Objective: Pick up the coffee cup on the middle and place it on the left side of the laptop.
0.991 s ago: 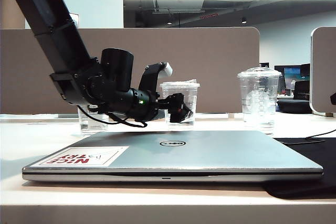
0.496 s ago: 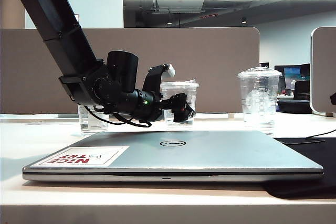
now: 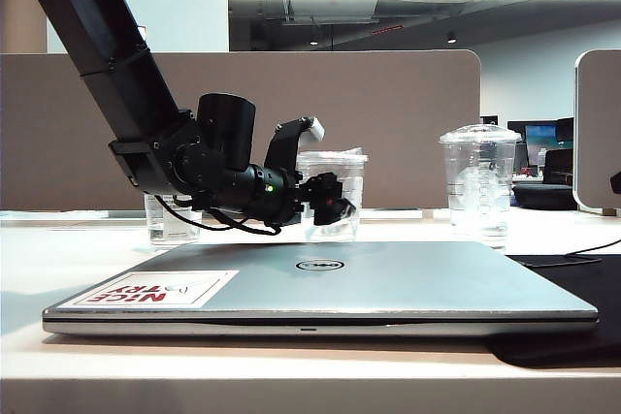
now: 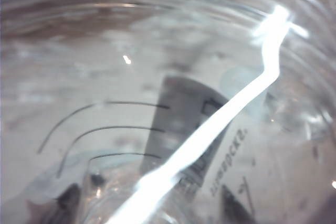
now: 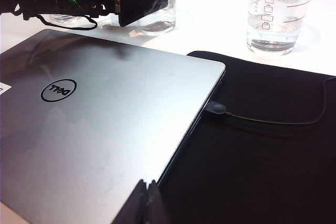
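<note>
The left pincer (image 3: pixel 330 203) reaches in from the 9 o'clock side and now brackets the coffee cup (image 3: pixel 333 193), its fingers partly drawn in toward the ribbed wall. Whether they press it yet I cannot tell, since the left wrist view is filled with blurred clear plastic. The cup stands on the tabletop (image 3: pixel 29 269) just behind the laptop (image 3: pixel 320 288), between the shorter cup (image 3: pixel 167 220) at 9 o'clock and the dome-lidded cup (image 3: pixel 479 181) at 3 o'clock. The grasp looks close to done — lifting comes next.

Bare tabletop lies open at the laptop's 9 o'clock, though the shorter cup sits near that route. The right pincer (image 5: pixel 146 203) hangs off the laptop's 3 o'clock side beside the black mat (image 5: pixel 262 150), fingertips together, holding nothing.
</note>
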Robot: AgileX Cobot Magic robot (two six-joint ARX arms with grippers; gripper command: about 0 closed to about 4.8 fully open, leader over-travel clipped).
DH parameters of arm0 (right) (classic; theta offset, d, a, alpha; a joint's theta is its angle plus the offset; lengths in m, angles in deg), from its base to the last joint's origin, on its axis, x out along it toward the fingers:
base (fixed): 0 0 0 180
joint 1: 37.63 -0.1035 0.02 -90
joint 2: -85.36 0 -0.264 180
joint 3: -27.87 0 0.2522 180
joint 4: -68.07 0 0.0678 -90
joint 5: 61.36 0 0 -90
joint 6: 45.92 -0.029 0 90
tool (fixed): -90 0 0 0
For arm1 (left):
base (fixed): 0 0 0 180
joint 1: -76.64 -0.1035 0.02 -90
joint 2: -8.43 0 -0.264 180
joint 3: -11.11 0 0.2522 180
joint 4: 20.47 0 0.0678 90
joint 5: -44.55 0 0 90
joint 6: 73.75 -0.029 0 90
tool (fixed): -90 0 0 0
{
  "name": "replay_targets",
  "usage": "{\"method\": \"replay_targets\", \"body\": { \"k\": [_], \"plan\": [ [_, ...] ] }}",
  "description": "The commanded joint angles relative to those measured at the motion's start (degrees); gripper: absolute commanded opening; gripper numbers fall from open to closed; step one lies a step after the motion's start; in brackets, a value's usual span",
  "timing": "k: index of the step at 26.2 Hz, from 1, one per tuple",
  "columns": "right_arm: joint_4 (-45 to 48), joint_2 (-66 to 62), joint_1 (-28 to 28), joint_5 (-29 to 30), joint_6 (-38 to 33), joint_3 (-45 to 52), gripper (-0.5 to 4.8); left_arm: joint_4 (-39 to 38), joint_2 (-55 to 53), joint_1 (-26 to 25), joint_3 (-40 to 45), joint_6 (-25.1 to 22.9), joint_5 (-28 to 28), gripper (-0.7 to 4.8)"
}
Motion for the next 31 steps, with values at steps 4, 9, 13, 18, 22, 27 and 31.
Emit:
{"method": "replay_targets", "body": {
  "k": [4,9,13,18,22,27,31],
  "plan": [
    [0.98,-0.07,-0.07,0.09,0.04,0.24,-0.05,0.98,1.18,0.02,-0.09,-0.04,0.55,3.28],
    [0.98,-0.07,-0.07,0.09,0.04,0.24,-0.05,0.85,4.13,-0.13,-0.02,-0.02,3.87,3.42],
    [0.98,-0.07,-0.07,0.09,0.04,0.24,-0.05,-1.77,7.87,-0.44,0.37,-0.02,8.96,3.42],
    [0.98,-0.07,-0.07,0.09,0.04,0.24,-0.05,-0.48,16.94,-1.22,7.58,-1.95,10.80,3.41],
    [1.01,-0.07,-0.07,0.07,0.04,0.24,-0.05,2.71,24.09,-2.05,15.19,-1.75,10.95,3.41],
    [0.98,-0.07,-0.07,0.09,0.04,0.24,-0.05,5.77,34.51,-3.85,27.26,-1.97,8.52,3.41],
    [0.98,-0.07,-0.07,0.04,0.04,0.24,-0.05,6.60,47.36,-7.69,41.55,-4.31,4.09,3.41]
  ]
}}
